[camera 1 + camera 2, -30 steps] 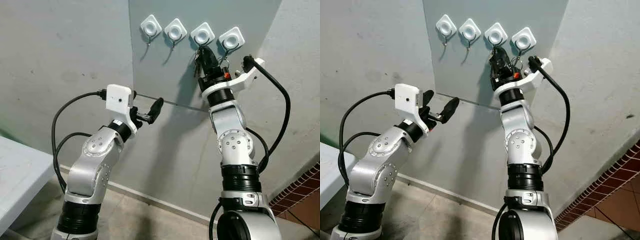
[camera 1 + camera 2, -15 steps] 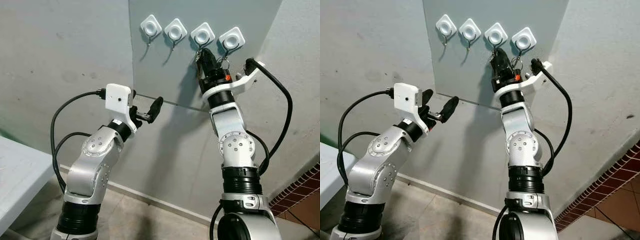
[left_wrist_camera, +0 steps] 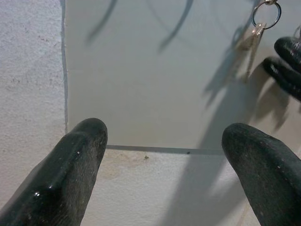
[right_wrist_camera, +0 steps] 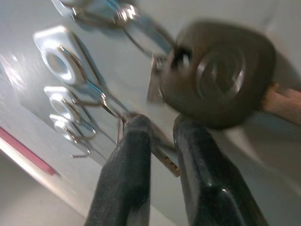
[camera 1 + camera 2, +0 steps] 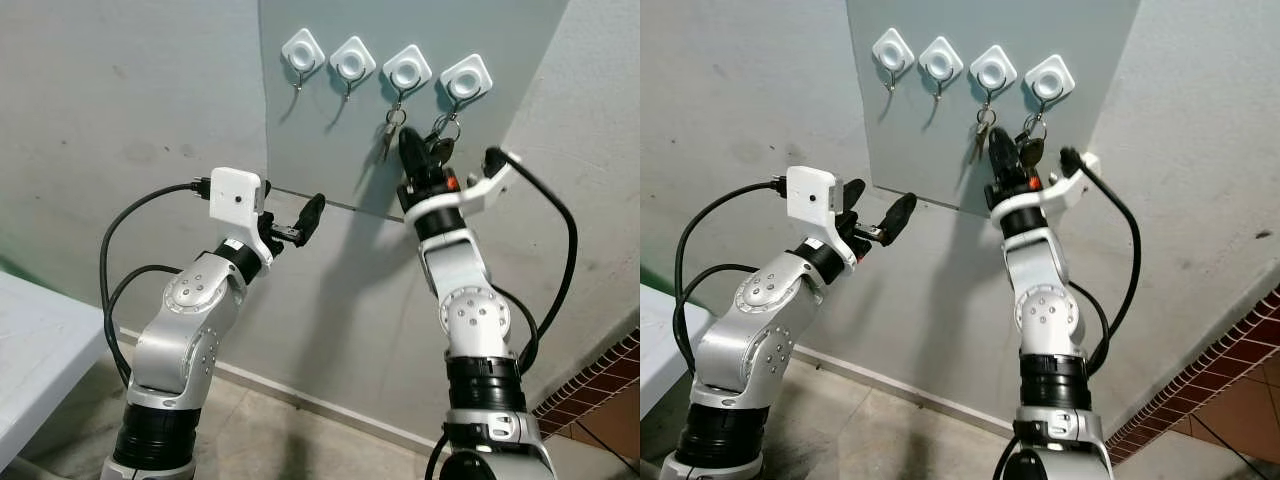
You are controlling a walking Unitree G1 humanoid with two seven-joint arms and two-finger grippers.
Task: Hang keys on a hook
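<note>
1. The keys (image 5: 388, 138) now hang by their ring from the third hook (image 5: 405, 72) of the row of four on the grey wall panel (image 5: 330, 140), dangling free against it. Half a second ago they were still hidden up in the gripper at that hook.
2. A second bunch with a dark fob (image 5: 441, 143) hangs on the fourth hook (image 5: 465, 78), just beside.
3. The right gripper (image 5: 412, 152) has dropped below the hooks; its fingers are nearly together, holding nothing, with the fob just beyond their tips in the wrist view.
4. By my judgement the hanging is done: the keys stay up unaided, and only withdrawing the arm remains.
5. The left gripper (image 5: 297, 222) waits with fingers spread wide and empty, aimed at the panel's lower edge.
</note>
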